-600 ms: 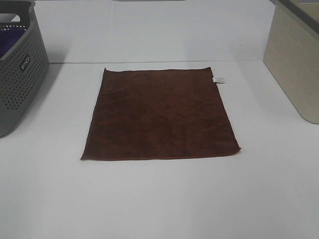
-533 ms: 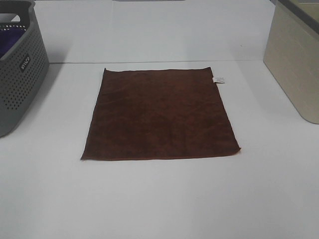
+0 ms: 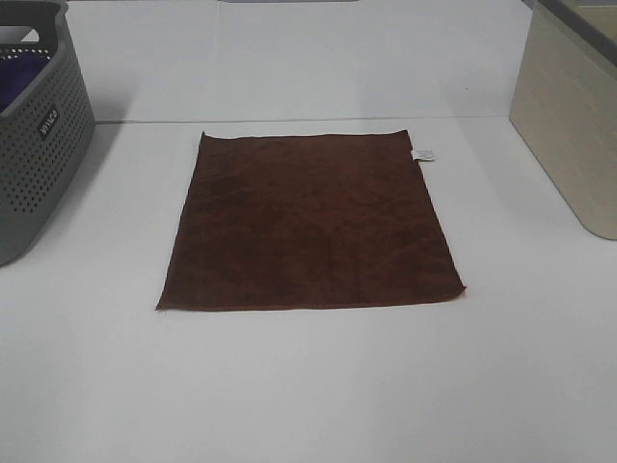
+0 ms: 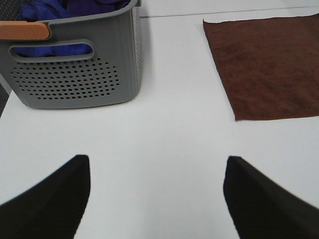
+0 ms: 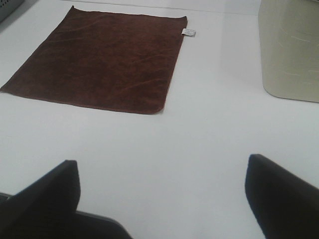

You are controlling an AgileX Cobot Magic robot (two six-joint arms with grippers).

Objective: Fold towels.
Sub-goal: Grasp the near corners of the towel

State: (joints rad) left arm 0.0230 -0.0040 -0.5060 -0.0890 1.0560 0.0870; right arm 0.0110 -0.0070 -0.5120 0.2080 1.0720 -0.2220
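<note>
A dark reddish-brown square towel [image 3: 308, 224] lies flat and spread out in the middle of the white table, with a small white tag [image 3: 423, 154] on its far right edge. It also shows in the left wrist view [image 4: 269, 64] and the right wrist view [image 5: 102, 59]. Neither arm shows in the exterior high view. My left gripper [image 4: 157, 191] is open and empty over bare table, near the towel's near left corner. My right gripper [image 5: 162, 196] is open and empty over bare table, short of the towel's near right corner.
A grey perforated basket [image 3: 39, 145] holding purple fabric [image 4: 65, 7] stands at the far left. A beige bin [image 3: 574, 116] stands at the far right, also in the right wrist view [image 5: 291, 47]. White table [image 3: 308, 386] stretches in front of the towel.
</note>
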